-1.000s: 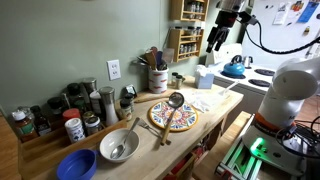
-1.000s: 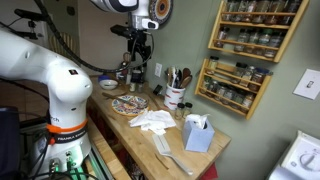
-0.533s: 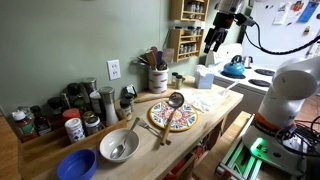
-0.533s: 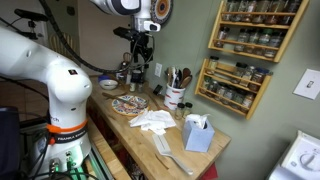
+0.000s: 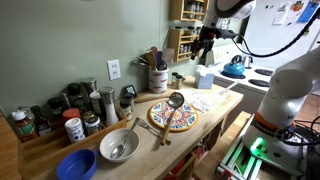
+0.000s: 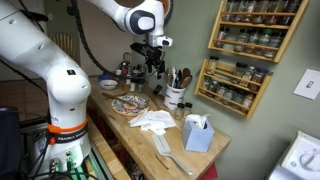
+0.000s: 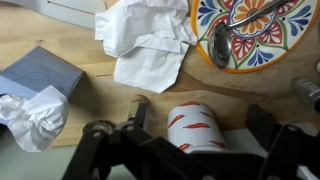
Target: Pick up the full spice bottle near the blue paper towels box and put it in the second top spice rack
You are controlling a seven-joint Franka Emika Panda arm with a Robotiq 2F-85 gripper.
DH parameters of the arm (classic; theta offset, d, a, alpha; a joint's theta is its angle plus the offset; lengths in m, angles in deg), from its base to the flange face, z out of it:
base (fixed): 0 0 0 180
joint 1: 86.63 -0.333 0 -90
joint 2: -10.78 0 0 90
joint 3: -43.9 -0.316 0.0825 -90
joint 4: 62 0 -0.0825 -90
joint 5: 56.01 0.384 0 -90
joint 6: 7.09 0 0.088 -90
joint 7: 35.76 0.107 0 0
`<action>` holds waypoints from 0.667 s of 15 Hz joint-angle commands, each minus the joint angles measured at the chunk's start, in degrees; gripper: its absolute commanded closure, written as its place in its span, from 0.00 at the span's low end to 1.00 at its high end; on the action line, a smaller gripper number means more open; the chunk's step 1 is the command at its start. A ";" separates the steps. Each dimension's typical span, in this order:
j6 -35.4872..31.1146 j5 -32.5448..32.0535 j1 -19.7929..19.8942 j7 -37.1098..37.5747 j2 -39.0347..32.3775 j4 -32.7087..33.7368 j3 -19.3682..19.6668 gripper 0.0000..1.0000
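Note:
The pale blue paper towels box with white paper at its top lies at the left of the wrist view; it also shows in both exterior views. A small dark-lidded spice bottle stands between the box and the white utensil crock with red chilli marks. My gripper is open and empty, hovering over the crock and the bottle. In the exterior views the gripper hangs above the crock. Wooden spice racks hang on the wall.
A painted plate with a metal spoon and crumpled white napkins lie on the wooden counter. Many bottles, a white bowl and a blue bowl fill one end. A blue kettle stands beyond the box.
The arm has swung and come down from beside the racks toward the utensil crock. The gripper has stayed open and empty.

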 commanded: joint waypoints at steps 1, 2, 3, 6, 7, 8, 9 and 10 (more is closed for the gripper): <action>-4.53 -1.46 1.17 1.87 -9.20 2.82 -1.10 0.00; -5.31 -1.13 0.84 1.25 -11.28 3.54 -0.73 0.00; -6.16 -1.51 0.96 1.15 -13.29 4.35 -0.79 0.00; -8.72 -3.19 1.77 1.11 -19.67 7.43 -0.47 0.00; -9.77 -4.16 2.35 1.11 -21.97 8.64 -0.21 0.00; -10.45 -5.61 3.00 1.44 -23.75 9.70 -0.24 0.00; -11.32 -6.12 3.29 1.36 -25.80 10.80 0.17 0.00; -12.33 -7.09 3.73 1.63 -27.63 11.84 0.39 0.00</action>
